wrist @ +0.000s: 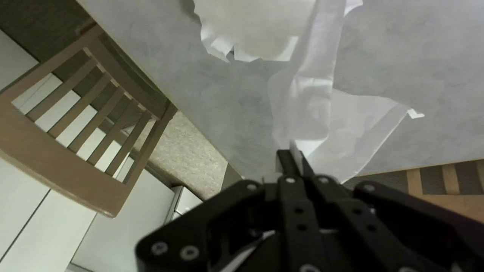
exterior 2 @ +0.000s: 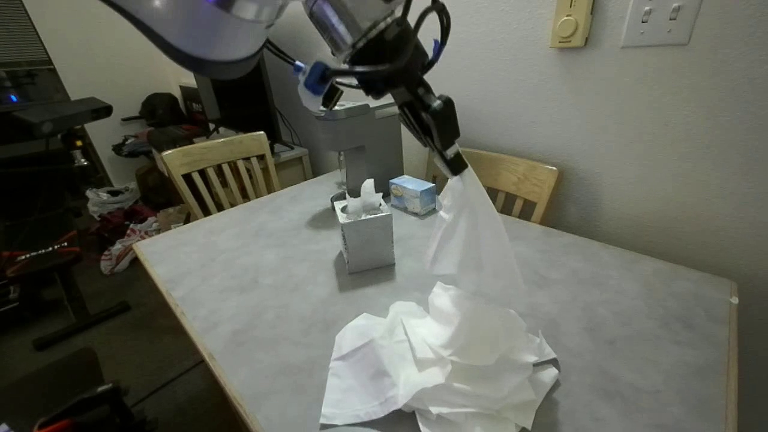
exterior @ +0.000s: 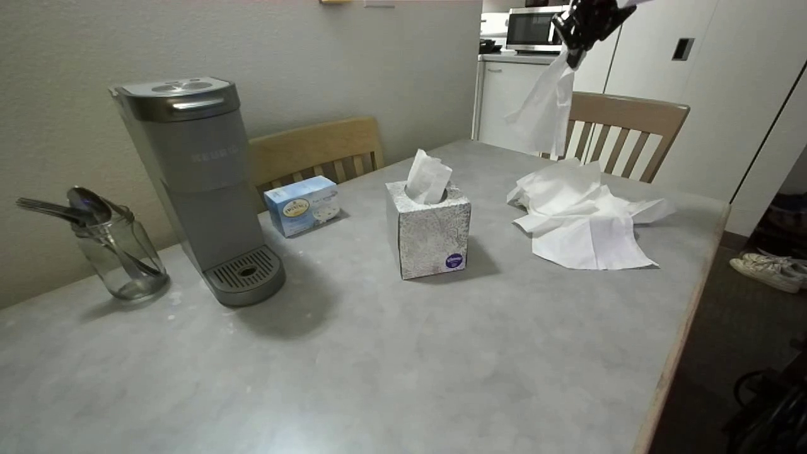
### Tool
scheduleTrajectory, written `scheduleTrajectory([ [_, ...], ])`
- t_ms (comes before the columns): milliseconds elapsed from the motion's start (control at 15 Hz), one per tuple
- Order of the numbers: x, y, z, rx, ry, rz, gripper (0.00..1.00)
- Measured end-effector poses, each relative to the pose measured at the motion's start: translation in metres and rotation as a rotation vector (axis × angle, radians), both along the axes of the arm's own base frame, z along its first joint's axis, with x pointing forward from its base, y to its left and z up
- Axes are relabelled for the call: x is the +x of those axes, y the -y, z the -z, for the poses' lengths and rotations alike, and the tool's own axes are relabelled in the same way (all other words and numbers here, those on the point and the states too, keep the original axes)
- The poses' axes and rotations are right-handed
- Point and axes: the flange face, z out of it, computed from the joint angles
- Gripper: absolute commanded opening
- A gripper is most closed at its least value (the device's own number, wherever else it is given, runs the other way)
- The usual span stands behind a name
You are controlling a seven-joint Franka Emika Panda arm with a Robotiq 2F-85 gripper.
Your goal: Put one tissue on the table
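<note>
Above a large table with a smooth pale grey top (exterior: 441, 359), a black robotic gripper (exterior 2: 454, 162) holds a thin, creased white paper tissue (exterior 2: 468, 234) clamped in its closed jaws, the sheet hanging limp beneath them. With the gripper as the hub of the clock in an exterior view, a heap of crumpled white tissues (exterior: 586, 221) lies on the table at six o'clock, near the hanging sheet's lower edge; whether the two touch cannot be told. A brown slatted wooden chair (exterior: 637, 112) stands at four o'clock. At seven o'clock sits a white-and-grey patterned cube tissue box (exterior: 429, 243) with a purple oval label (exterior: 454, 260), another white sheet (exterior: 427, 178) rising from its top. Farther out toward eight o'clock are a light-blue cardboard box (exterior: 302, 205), a tall grey coffee maker (exterior: 208, 151) and a see-through glass jar (exterior: 113, 265) of metal cutlery (exterior: 88, 205).
</note>
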Motion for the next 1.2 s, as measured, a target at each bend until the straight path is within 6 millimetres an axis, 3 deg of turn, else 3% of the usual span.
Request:
scheduleTrajectory([
  [267, -0.030, 0.022, 0.057, 0.161, 0.068, -0.025, 0.00],
  [467, -0.040, 0.002, 0.097, 0.257, 0.116, -0.043, 0.00],
  [600, -0.034, -0.018, 0.112, 0.317, 0.118, -0.064, 0.00],
  [733, -0.027, -0.022, 0.122, 0.348, 0.111, -0.088, 0.00],
  [933, -0.024, 0.008, 0.140, 0.341, 0.084, -0.087, 0.00],
  [1200, -0.033, 0.066, 0.166, 0.319, -0.014, -0.041, 0.00],
])
